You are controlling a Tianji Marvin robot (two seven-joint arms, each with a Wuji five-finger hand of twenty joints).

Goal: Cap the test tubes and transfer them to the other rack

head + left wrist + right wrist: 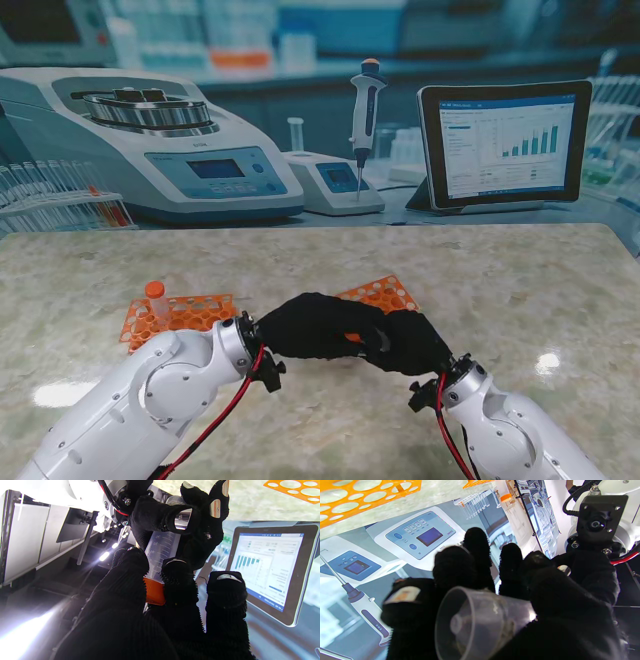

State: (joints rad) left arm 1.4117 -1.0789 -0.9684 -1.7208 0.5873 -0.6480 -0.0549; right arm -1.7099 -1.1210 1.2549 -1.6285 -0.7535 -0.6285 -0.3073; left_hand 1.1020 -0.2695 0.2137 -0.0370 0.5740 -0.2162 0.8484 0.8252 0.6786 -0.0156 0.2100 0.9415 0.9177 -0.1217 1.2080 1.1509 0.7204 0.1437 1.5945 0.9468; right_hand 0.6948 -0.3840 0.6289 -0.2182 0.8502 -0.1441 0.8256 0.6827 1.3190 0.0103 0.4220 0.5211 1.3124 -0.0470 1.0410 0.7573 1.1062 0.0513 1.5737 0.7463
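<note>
Two glossy white arm shells are seen, each ending in a silver wrist ring with black fittings and bright screws. Red and black cables are routed along each forearm. The left hand [318, 325] and right hand [408, 342] are covered in black ribbed knit gloves, with silvery pads set into the fingers [215, 508]. A black camera block is bolted at the wrist.
</note>
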